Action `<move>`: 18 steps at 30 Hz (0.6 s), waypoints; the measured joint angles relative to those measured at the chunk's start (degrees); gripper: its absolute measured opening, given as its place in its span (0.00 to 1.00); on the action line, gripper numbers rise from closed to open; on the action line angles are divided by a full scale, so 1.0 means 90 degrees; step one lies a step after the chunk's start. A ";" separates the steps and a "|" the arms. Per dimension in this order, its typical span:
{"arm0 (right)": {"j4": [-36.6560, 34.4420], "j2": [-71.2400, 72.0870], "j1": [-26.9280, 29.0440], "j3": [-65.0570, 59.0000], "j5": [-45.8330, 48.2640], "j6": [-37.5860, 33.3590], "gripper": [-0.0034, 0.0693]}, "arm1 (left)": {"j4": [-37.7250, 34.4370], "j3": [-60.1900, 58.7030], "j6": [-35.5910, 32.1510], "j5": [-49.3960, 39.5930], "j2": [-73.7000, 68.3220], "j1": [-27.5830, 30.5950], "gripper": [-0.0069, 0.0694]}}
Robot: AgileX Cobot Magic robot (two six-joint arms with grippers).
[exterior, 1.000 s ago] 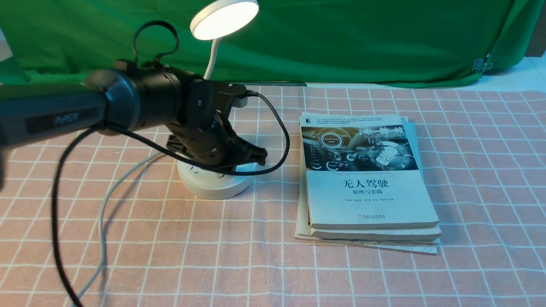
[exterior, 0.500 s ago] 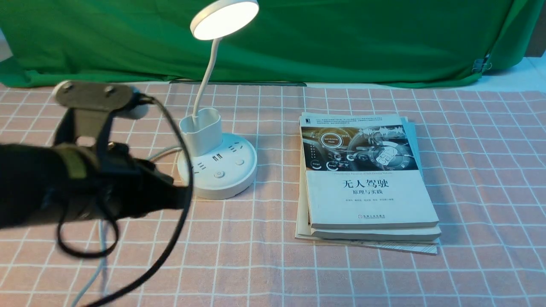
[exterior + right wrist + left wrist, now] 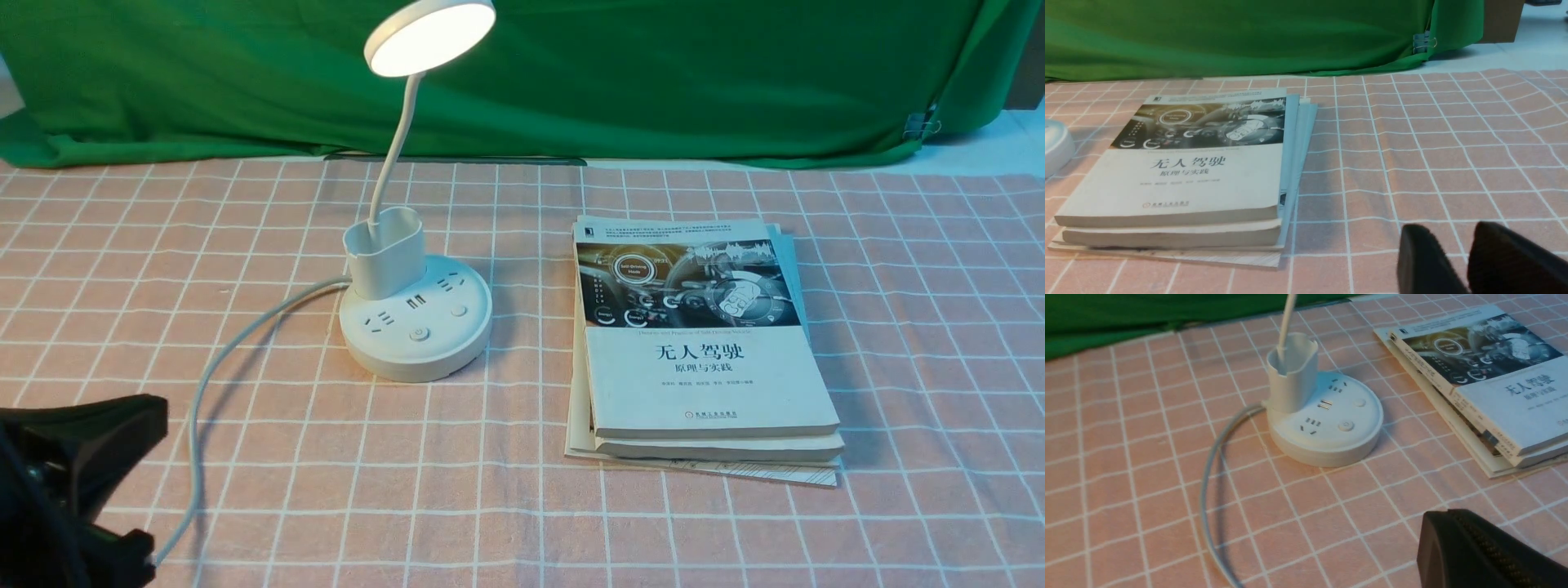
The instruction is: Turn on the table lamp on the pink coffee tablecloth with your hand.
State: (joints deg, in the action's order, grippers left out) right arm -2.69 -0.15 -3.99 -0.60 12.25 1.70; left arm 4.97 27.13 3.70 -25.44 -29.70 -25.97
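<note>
Front view: the lamp [image 3: 416, 327] stands on the pink checked tablecloth [image 3: 735, 531] that covers the tabletop. Its round head glows bright, and its thin neck rises from an oval cup at the back of the round base. Sockets and two buttons show on top of the base. A grey-white cord [image 3: 204, 384] leaves the lamp on its left side and curves toward the camera. A stack of books [image 3: 702, 351] lies just right of the lamp, not touching it. A green cloth [image 3: 653, 73] hangs behind the lamp. The left claw [image 3: 122, 425] is well apart from the lamp, nearer the camera and to its left, past the cord. Its jaws are drawn narrow, closed on nothing.

Left wrist view: the lamp [image 3: 1331, 424] sits in the middle of the tablecloth [image 3: 1126, 437], with the cup, sockets and both buttons plain to see. The cord [image 3: 1208, 490] loops away from the lamp's base, and the books [image 3: 1494, 388] lie on the lamp's other side. The left claw [image 3: 1453, 539] shows as one dark mass well short of the lamp.

Right wrist view: only a white edge of the lamp [image 3: 1055, 147] shows, just beside the books [image 3: 1180, 171]. The right claw [image 3: 1453, 237] is low over the tablecloth, on the far side of the books from the lamp. A gap shows between its two dark tips, and the jaws are partly open.
</note>
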 joint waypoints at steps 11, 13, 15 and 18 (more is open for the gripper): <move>0.0000 0.0001 0.0000 0.0000 0.0008 0.0000 0.38 | 0.2336 -0.0756 0.1573 0.1038 0.0820 0.0123 0.09; 0.0000 0.0001 0.0000 0.0000 0.0008 0.0000 0.38 | 0.2893 -0.1166 0.2369 0.1645 0.1313 0.0301 0.09; 0.0000 0.0001 0.0000 0.0000 0.0008 0.0000 0.38 | 0.3043 -0.1572 0.2905 0.1992 0.1879 0.0554 0.09; 0.0000 0.0001 0.0000 0.0000 0.0008 0.0000 0.38 | 0.2718 -0.2151 0.3144 0.2149 0.2654 0.1065 0.09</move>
State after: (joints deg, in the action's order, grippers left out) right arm -2.69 -0.14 -3.99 -0.60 12.32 1.70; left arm 29.44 7.77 31.99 -6.10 -5.82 -16.39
